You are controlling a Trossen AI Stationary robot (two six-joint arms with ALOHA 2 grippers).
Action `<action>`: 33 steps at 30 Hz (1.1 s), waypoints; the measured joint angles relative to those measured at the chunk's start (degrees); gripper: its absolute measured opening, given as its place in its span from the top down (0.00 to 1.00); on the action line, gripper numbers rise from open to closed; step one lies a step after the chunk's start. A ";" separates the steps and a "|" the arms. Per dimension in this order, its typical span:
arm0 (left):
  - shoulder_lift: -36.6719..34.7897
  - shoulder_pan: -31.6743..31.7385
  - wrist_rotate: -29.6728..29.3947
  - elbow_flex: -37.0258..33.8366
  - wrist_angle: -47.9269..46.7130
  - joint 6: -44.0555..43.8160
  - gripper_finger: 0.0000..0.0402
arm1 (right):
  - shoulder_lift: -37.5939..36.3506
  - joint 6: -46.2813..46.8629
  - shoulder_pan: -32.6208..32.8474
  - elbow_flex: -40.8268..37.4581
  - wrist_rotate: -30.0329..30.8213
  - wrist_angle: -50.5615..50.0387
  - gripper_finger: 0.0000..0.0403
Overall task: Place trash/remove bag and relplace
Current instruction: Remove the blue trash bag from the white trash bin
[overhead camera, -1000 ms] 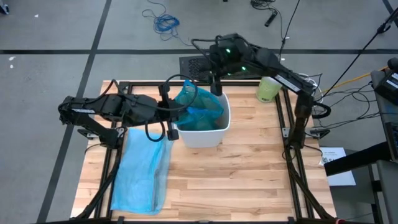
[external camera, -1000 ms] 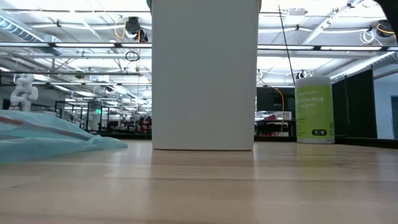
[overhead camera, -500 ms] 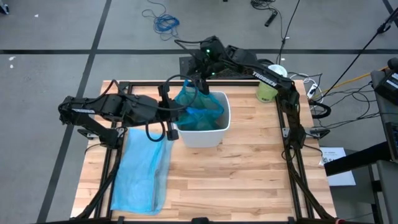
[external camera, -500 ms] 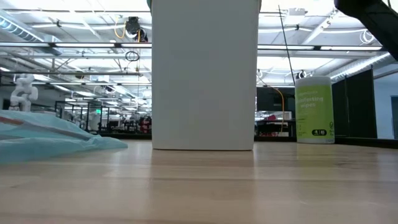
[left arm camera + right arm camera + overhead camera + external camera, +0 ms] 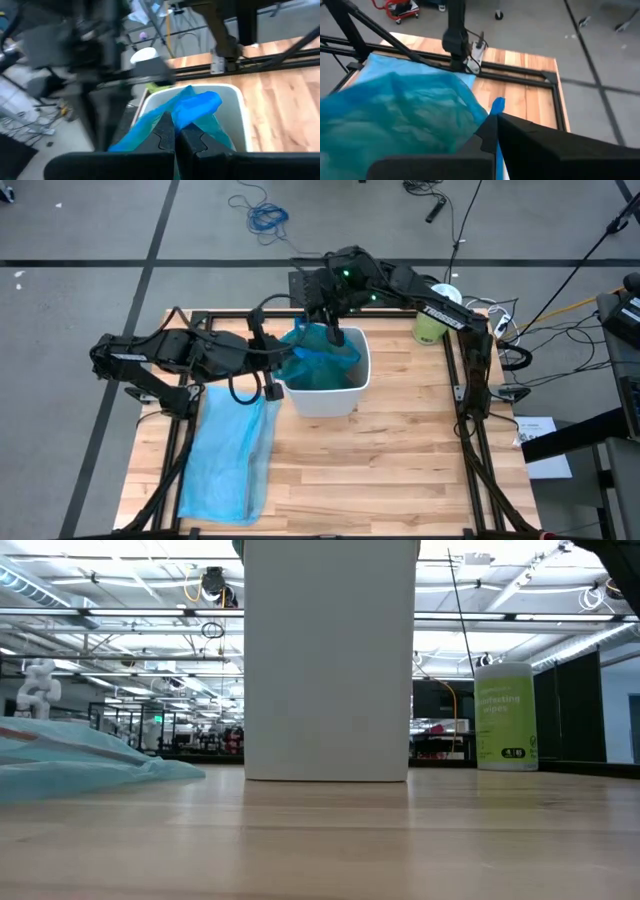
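Pale sky-blue bag [image 5: 228, 452] lies flat on the left side of the wooden table [image 5: 400, 450], well apart from both grippers; left arm reaches across from the left edge toward the white bin [image 5: 325, 395]; left gripper [image 5: 278, 366] sits at the bin's left rim, jaws closed on a fold of the teal-green bin liner [image 5: 322, 357], plastic pinched between the fingertips [image 5: 165, 131] in the left wrist view; liner bunches up out of the bin, its body inside; right arm comes over from the table's far right corner, bent down at the bin's far rim; right gripper [image 5: 334, 334] has jaws closed, a strip of the liner caught between them in the right wrist view; green wipes canister [image 5: 432, 323] stands at the far right corner.
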 joint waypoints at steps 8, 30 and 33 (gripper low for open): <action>-2.23 0.02 -3.93 0.00 -2.58 -1.47 1.00 | -4.50 -0.96 6.78 0.00 7.70 -0.48 1.00; 0.47 0.63 0.09 -0.02 -4.75 -1.48 0.85 | -6.21 0.05 13.77 0.07 8.90 1.30 1.00; 0.50 0.63 0.50 -0.02 -3.65 -1.06 0.80 | -6.21 0.07 13.77 0.07 8.90 1.31 1.00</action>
